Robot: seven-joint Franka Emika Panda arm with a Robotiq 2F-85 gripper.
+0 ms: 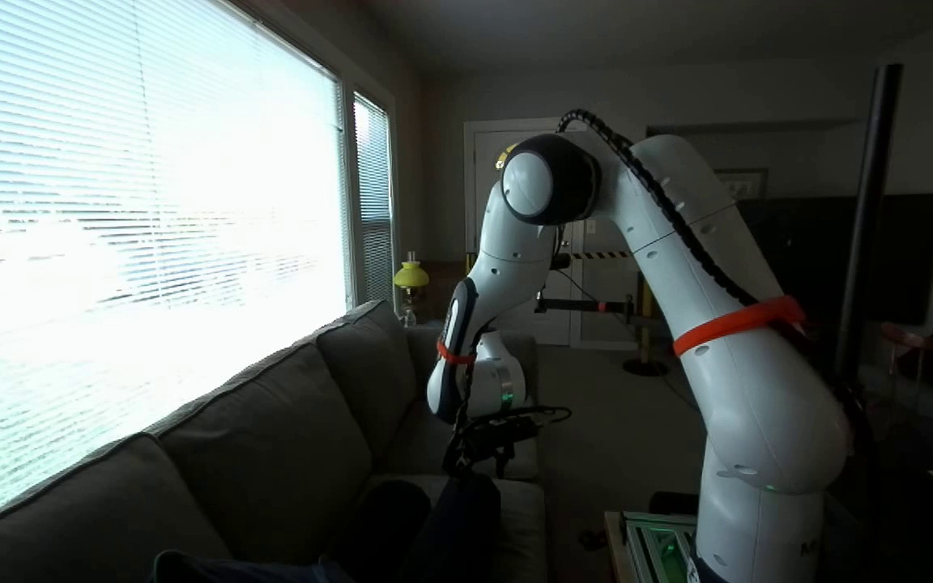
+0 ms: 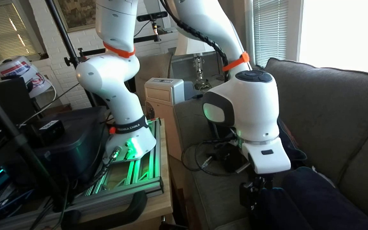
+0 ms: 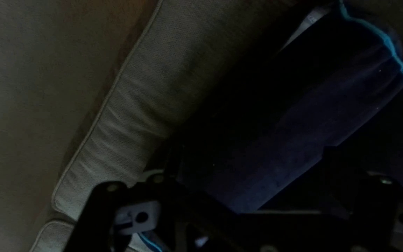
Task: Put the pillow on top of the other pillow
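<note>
Gripper (image 3: 254, 155): wide apart, seemingly unclamped
Turquoise-piped pillow (image 3: 303, 112): straddled; likely grasp step, squeeze next
Other pillow (image 2: 326, 201): likely base, gripper's three o'clock in an exterior view

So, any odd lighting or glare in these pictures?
In both exterior views, a window glares white; in an exterior view, the sofa sits in gloom; in an exterior view, the robot's base is tinted green; in the wrist view, a dark pillow partly melts into black, its turquoise trim standing out.

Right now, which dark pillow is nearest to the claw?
The front pillow, nearer the seat's front edge and directly at the claw; the rear pillow beside it lies closer to the backrest.
</note>
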